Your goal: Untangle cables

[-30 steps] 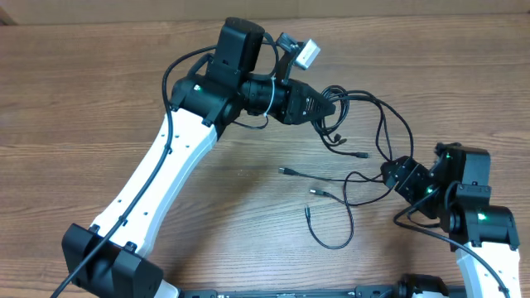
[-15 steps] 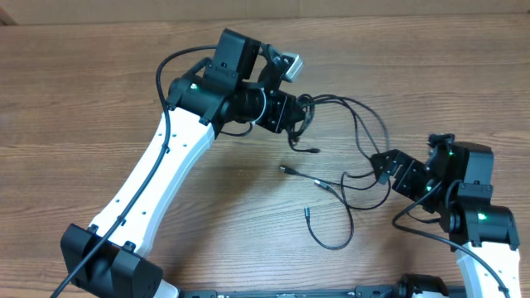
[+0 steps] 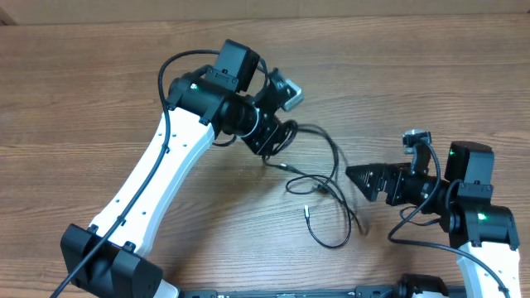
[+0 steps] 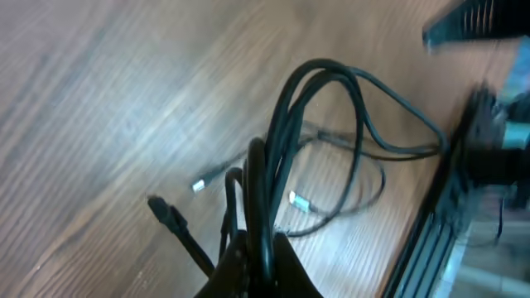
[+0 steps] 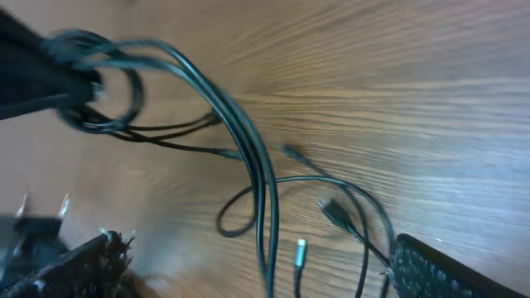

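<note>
The cables (image 3: 331,154) are thin black cords on the wooden table. My left gripper (image 3: 270,139) is shut on a looped bundle of them, and the left wrist view shows the strands (image 4: 319,91) clamped between the jaws (image 4: 263,261). From there the cords trail right and down into a loose loop (image 3: 333,242) with silver-tipped plugs (image 3: 306,212). My right gripper (image 3: 361,177) is open just right of the cords. In the right wrist view its fingers (image 5: 255,269) stand wide apart, with strands (image 5: 248,145) and a silver plug (image 5: 300,248) lying between them, not gripped.
The white left arm (image 3: 161,170) crosses the left half of the table. The right arm's base (image 3: 476,215) is at the right edge. A black frame rail (image 3: 290,291) runs along the front edge, also seen in the left wrist view (image 4: 443,207).
My left gripper has drawn the bundle left and toward the front. My right gripper has opened wider, and the cords have slid left away from it.
</note>
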Robot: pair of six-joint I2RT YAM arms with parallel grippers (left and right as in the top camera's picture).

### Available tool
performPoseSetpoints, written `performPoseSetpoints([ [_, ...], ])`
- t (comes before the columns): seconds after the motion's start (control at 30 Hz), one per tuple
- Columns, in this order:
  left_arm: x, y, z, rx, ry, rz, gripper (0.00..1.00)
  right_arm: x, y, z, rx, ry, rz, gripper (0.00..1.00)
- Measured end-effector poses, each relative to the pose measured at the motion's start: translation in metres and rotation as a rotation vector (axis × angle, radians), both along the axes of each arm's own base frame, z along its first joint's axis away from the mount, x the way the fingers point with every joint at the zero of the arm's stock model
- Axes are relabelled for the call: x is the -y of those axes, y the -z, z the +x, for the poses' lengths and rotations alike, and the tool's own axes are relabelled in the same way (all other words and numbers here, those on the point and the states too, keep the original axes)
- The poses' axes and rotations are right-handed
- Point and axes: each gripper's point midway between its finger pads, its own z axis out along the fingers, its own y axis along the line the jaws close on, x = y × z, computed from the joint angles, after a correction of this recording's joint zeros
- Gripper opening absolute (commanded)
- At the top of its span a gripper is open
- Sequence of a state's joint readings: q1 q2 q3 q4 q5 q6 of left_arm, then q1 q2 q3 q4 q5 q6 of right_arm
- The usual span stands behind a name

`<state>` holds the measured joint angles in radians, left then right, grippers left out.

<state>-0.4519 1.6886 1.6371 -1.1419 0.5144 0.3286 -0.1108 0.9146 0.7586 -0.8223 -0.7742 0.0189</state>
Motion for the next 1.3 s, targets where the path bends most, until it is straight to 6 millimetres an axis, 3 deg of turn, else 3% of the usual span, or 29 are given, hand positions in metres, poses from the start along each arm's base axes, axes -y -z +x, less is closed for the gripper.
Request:
performPoseSetpoints([
  [0.23,0.010,0.004,-0.038,0.037,0.286,0.013,0.04,-0.024,-0.023,-0.014,0.141,-0.207,0.089,1.00],
  [0.43,0.048,-0.001,-0.080,0.130,0.584,-0.044,0.04,-0.035,-0.036,-0.023,0.224,-0.309,0.145,0.95],
  [0.53,0.068,-0.004,-0.090,0.211,0.687,-0.073,0.04,-0.038,-0.039,-0.027,0.247,-0.341,0.159,0.89],
  [0.67,0.082,-0.008,-0.090,0.284,0.736,-0.098,0.04,-0.040,-0.039,-0.034,0.267,-0.380,0.163,0.77],
  [0.77,0.084,-0.010,-0.088,0.303,0.738,-0.104,0.04,-0.041,-0.038,-0.037,0.284,-0.401,0.156,0.51],
  [0.93,0.086,-0.011,-0.085,0.322,0.742,-0.111,0.04,-0.043,-0.041,-0.040,0.321,-0.430,0.156,0.35],
  [1.13,0.088,-0.014,-0.089,0.318,0.755,-0.135,0.04,-0.043,-0.041,-0.040,0.340,-0.442,0.152,0.36],
  [1.3,0.092,-0.018,-0.095,0.297,0.767,-0.182,0.04,-0.044,-0.043,-0.041,0.351,-0.450,0.158,0.53],
])
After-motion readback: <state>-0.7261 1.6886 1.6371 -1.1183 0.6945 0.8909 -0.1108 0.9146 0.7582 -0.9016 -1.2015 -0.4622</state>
